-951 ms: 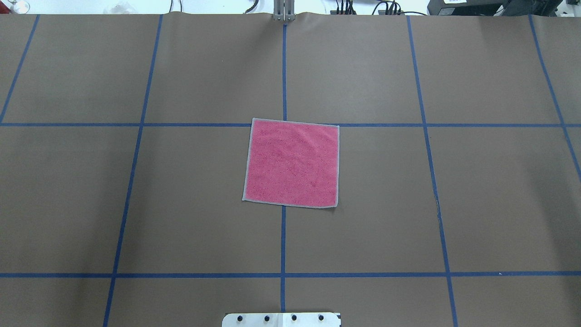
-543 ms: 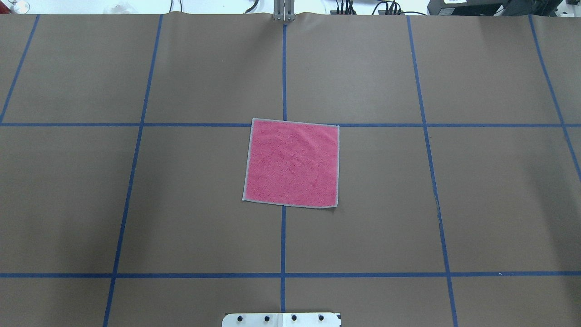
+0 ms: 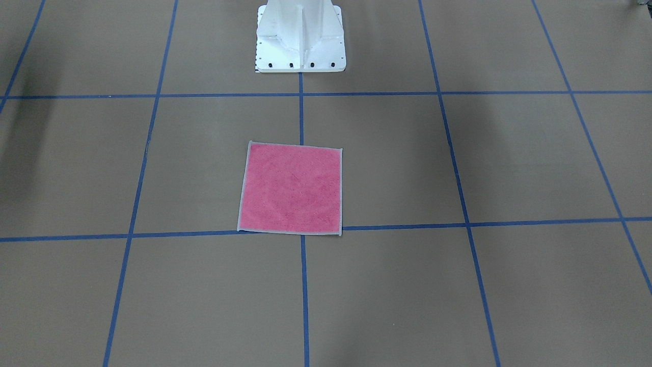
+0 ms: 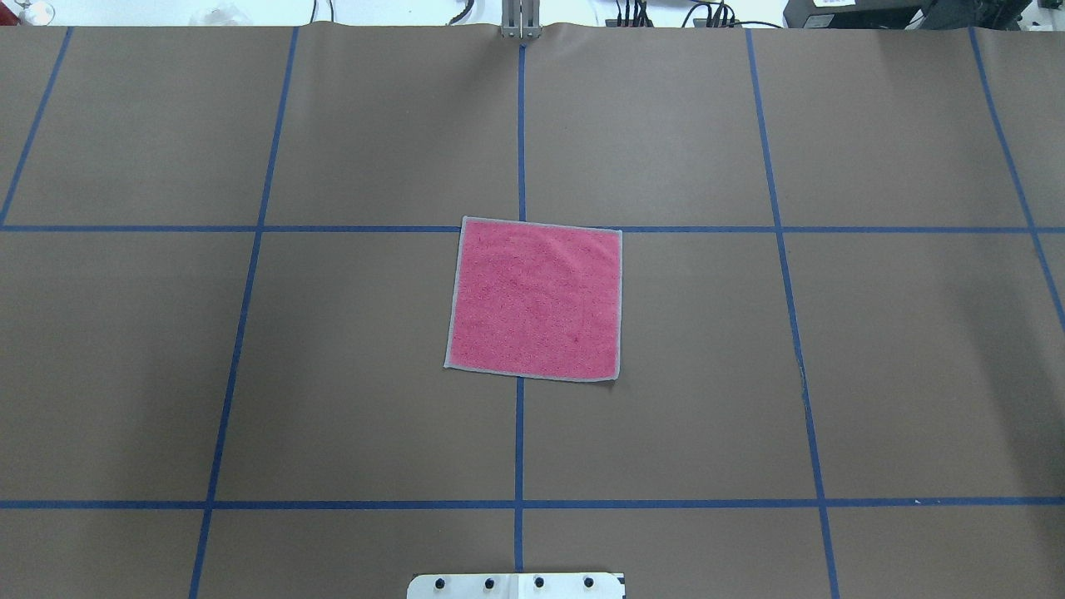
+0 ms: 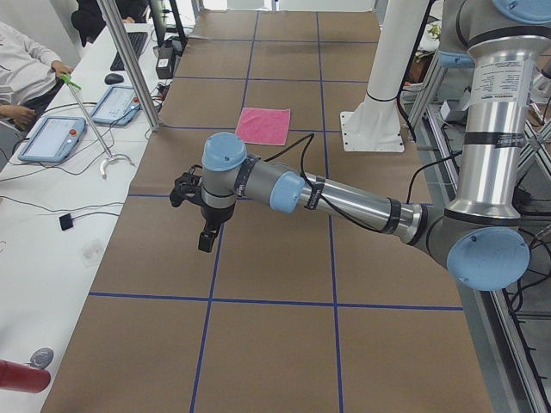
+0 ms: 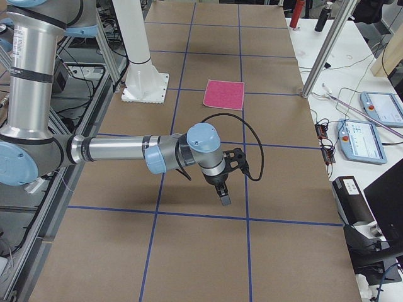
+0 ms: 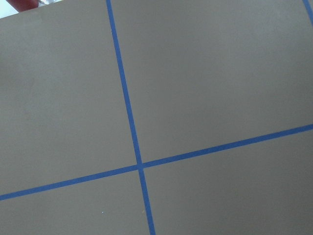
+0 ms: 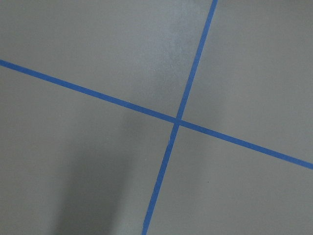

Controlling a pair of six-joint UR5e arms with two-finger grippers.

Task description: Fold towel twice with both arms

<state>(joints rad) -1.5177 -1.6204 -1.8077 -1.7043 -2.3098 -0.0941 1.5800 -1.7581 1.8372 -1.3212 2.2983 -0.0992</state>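
The towel (image 4: 535, 298) lies flat and unfolded, pink face up with light grey edging, at the table's middle; it also shows in the front-facing view (image 3: 291, 189) and far off in both side views (image 5: 263, 126) (image 6: 224, 94). My left gripper (image 5: 205, 241) hangs above the table towards its left end, well away from the towel. My right gripper (image 6: 225, 198) hangs likewise towards the right end. Both grippers show only in the side views, so I cannot tell whether they are open or shut. Both wrist views show only brown table and blue tape lines, save for a red object and a white surface at the left one's top left corner.
The white pedestal base (image 3: 300, 38) stands at the robot's edge of the table. Blue tape lines (image 4: 519, 125) grid the brown table cover. Aluminium posts (image 5: 129, 60) (image 6: 321, 56) and operator desks with tablets (image 5: 52, 138) (image 6: 359, 138) flank the far side.
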